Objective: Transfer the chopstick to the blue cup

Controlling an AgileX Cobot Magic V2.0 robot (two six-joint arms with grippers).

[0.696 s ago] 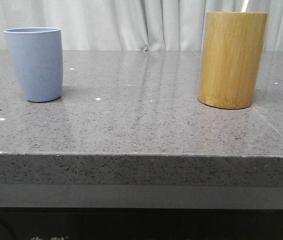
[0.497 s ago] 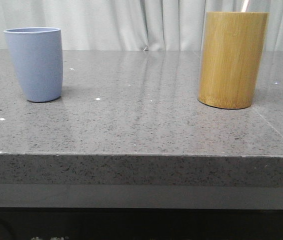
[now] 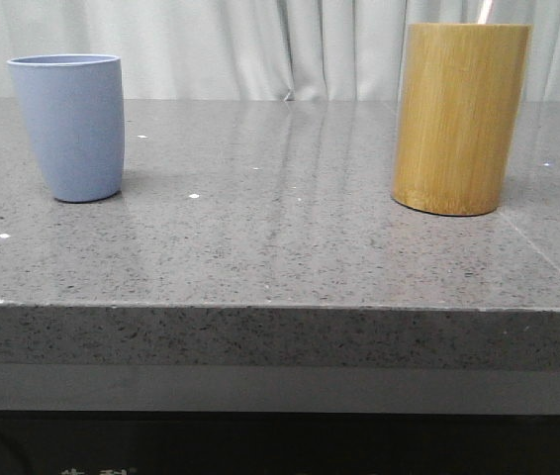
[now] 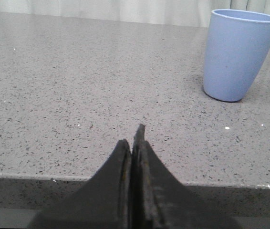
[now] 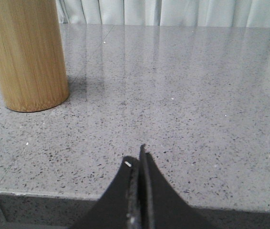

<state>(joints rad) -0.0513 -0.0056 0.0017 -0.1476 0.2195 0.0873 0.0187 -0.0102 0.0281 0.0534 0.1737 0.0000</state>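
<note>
Left gripper [image 4: 136, 143] fingers pressed together, empty, low at the near edge of the table [image 4: 77, 95]; right gripper [image 5: 139, 164] likewise closed, empty, at the same near edge

Chopstick [image 3: 484, 11] mostly inside bamboo cylinder [image 3: 458, 119]

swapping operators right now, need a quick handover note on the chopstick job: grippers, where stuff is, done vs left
Left gripper: shut, holding nothing, at the table's near edge, short of the blue cup.
Right gripper: shut, holding nothing, at the near edge, with the bamboo cylinder ahead of it.
Chopstick: only its tip shows, poking above the cylinder's rim at the right of the table.
Blue cup: upright at the left; its inside cannot be seen.
Done: nothing yet.
Left: grasp the chopstick, lift it out, carry it across and drop it into the blue cup.
</note>
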